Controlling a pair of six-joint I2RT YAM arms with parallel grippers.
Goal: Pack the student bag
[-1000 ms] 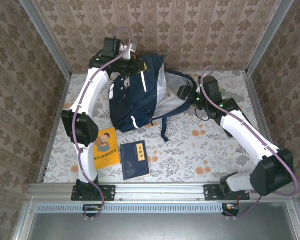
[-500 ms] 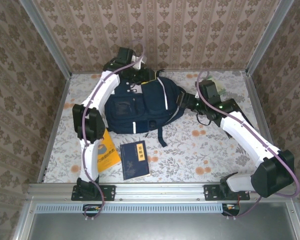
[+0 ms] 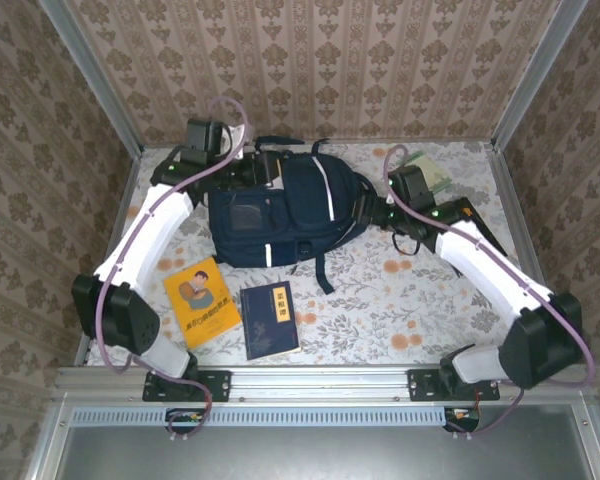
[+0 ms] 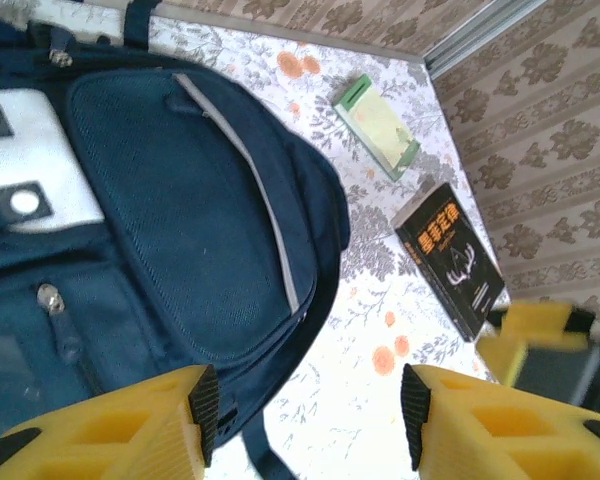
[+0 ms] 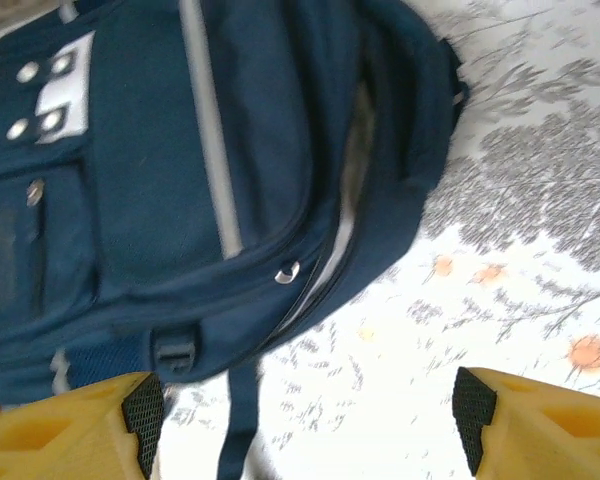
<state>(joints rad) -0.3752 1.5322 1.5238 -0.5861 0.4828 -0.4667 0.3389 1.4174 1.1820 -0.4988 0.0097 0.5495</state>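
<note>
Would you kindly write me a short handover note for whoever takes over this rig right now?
Left gripper: open, empty, above the bag's edge.
Right gripper: open, empty, beside the bag's zip side.
Large navy-blue fabric backpack: lying flat at the far middle of the floral table, with a slit of pale lining showing.
Outside it: orange paperback book and navy-blue book near the front; pale green booklet and black book on the right.
Done: nothing visibly packed.
Left: load the four books, probably then close the bag.
</note>
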